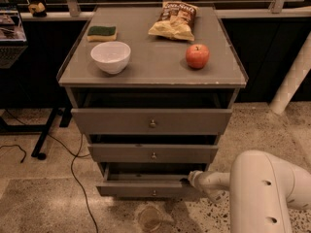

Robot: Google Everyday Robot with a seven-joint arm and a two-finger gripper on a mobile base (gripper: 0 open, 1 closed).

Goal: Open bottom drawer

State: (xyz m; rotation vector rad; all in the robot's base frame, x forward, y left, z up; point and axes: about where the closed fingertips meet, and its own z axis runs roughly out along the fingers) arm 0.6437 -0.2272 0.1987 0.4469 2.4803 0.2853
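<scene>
Bottom drawer (141, 190) partly out, gripper (186, 181) at its upper right edge (grip state unclear)

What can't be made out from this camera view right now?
- The gripper, at the right end of the bottom drawer: whether it has hold of the drawer is lost in shadow.
- Inside of the bottom drawer: hidden under the middle drawer, which overhangs it.
- The arm: cut off by the bottom and right edges.
</scene>
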